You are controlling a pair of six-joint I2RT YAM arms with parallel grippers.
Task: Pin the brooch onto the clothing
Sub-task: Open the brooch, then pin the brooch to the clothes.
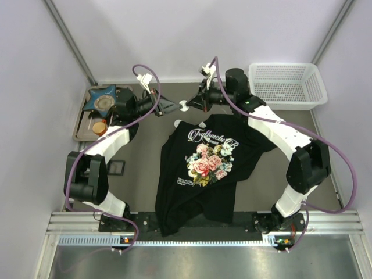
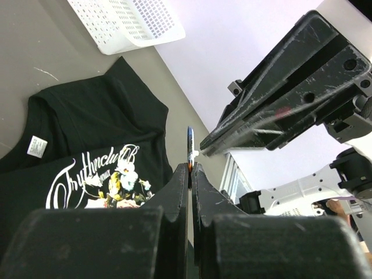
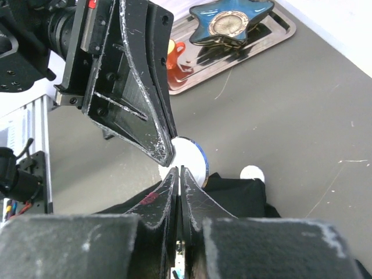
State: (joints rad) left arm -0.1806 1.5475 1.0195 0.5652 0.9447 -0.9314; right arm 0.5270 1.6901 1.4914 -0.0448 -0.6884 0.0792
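The brooch (image 1: pixel 183 106) is a small round disc, white on one face with a blue rim. It is held in the air above the table, just beyond the collar end of the black rose-print T-shirt (image 1: pixel 206 168). My left gripper (image 1: pixel 172 107) is shut on the brooch, which shows edge-on between its tips in the left wrist view (image 2: pixel 189 145). My right gripper (image 1: pixel 194 104) is shut, with its tips against the brooch's white face (image 3: pixel 195 160). I cannot tell whether it pinches any part of the brooch. The shirt lies flat, chest print up (image 2: pixel 87 180).
A white mesh basket (image 1: pixel 288 84) stands at the back right. A metal tray (image 1: pixel 81 131) at the back left holds a blue star-shaped dish (image 1: pixel 103 100) and a small orange item (image 1: pixel 99 127). A black square box (image 1: pixel 116 168) lies left of the shirt. A small white patch (image 3: pixel 251 173) shows beside the cloth.
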